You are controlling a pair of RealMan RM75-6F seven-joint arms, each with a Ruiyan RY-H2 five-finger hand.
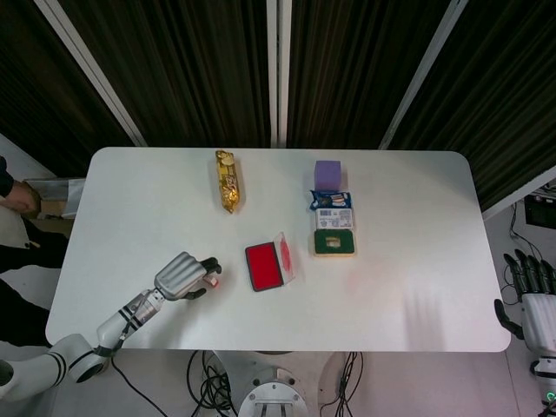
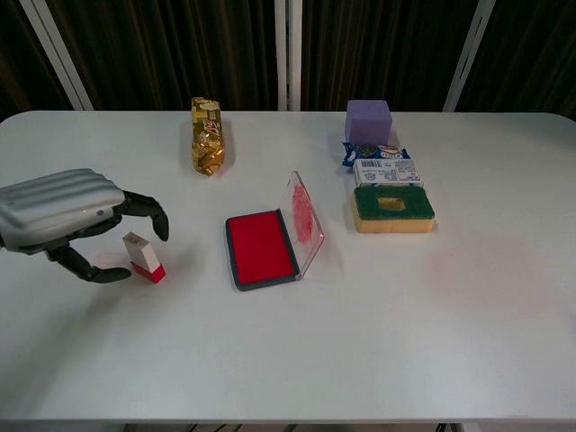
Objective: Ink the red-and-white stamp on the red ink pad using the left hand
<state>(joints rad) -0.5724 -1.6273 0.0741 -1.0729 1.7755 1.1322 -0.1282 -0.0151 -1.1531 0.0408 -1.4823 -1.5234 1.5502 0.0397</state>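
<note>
Currently the left hand (image 2: 67, 216) is cupped over the stamp (image 2: 142, 256) with fingers apart — nothing is held. If closed off-centre, the tilted stamp could be toppled — away from the ink pad (image 2: 261, 248).

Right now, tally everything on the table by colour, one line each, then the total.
Red and white: 1, the stamp
Red: 1, the ink pad with its clear lid up
Gold: 1, the snack bag
Purple: 1, the block
Blue and white: 1, the packet
White: 1, the small box
Green and yellow: 1, the sponge
Total: 7
</note>
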